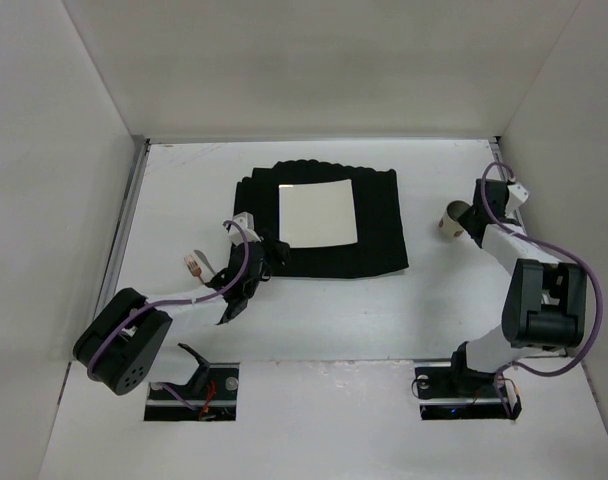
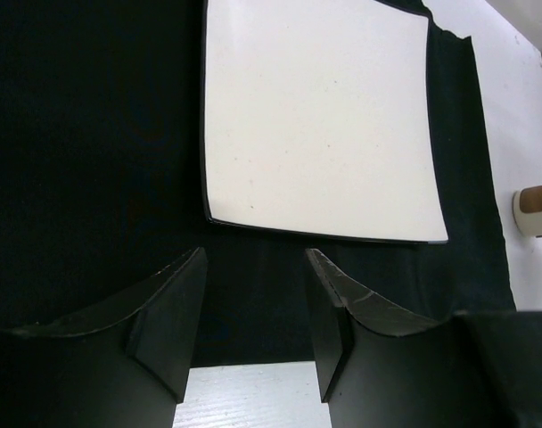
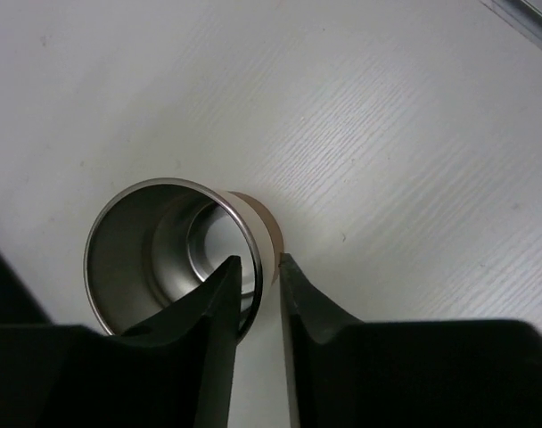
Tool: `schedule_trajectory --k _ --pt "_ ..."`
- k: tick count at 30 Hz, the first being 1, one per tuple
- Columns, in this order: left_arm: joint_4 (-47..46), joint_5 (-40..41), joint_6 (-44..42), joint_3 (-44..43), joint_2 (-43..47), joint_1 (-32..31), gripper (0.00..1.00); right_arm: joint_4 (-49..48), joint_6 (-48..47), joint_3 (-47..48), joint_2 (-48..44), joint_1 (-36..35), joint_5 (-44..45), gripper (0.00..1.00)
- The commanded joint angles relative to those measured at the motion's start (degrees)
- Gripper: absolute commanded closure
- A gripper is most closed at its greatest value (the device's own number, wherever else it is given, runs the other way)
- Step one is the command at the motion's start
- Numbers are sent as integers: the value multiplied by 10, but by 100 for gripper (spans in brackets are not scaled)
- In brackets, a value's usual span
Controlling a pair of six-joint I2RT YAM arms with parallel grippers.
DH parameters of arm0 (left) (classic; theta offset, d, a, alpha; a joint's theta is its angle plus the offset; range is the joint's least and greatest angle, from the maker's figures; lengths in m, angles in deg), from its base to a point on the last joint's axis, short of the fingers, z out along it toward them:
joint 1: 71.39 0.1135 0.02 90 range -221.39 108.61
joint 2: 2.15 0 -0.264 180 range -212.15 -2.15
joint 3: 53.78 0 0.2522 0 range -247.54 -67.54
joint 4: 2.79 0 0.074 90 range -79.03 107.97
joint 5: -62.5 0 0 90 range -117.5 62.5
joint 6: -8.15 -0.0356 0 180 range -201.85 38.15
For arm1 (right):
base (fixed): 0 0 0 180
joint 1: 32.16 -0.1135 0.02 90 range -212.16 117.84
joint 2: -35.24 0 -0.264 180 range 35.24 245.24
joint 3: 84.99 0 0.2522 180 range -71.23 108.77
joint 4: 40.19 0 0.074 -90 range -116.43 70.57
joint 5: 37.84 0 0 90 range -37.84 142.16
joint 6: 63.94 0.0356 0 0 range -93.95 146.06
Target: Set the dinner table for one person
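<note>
Well, starting with the left gripper (image 2: 255, 252): its fingers are partly open with nothing between them. They hover over the near edge of the black mat (image 2: 93, 134), with a strip of bare tabletop showing just beneath their bases. Straight ahead of the fingertips, lying flat on the mat, is the square white plate (image 2: 320, 125). It sits roughly centred on the cloth, which I read as the middle of the place setting already laid out. With that hand idle and partly open, I judge it is simply parked clear of the plate, ready for whatever comes next.

Further out, the right gripper (image 3: 260, 260) is at the metal cup (image 3: 155, 259). One finger reaches inside the mouth and the other stands outside, so the cup's wall runs through the narrow gap between them. That straddle is the sensible way to take a cup by its rim. Whether the fingers are actually pinching the wall or only bracketing it, I cannot tell.

The cup stands on the white dinner table (image 1: 184, 190), off the mat and well apart from the plate. The table runs under and beyond both grippers to the white walls. My guess is the cup belongs nearer the mat's far corner.
</note>
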Motion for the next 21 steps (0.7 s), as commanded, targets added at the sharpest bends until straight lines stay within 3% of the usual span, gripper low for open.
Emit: schedule_trajectory --k 1,4,12,21 --pt "-37 8 -7 2 -4 2 55 -35 -3 30 4 2 -8 74" --pt "-37 8 -6 1 -5 1 55 -33 -1 29 -4 2 -5 85" --pt "-37 8 -5 -3 -15 1 54 1 -25 81 -58 -68 20 87" --pt "-37 8 -4 1 -12 7 54 6 -26 222 66 -173 -12 86"
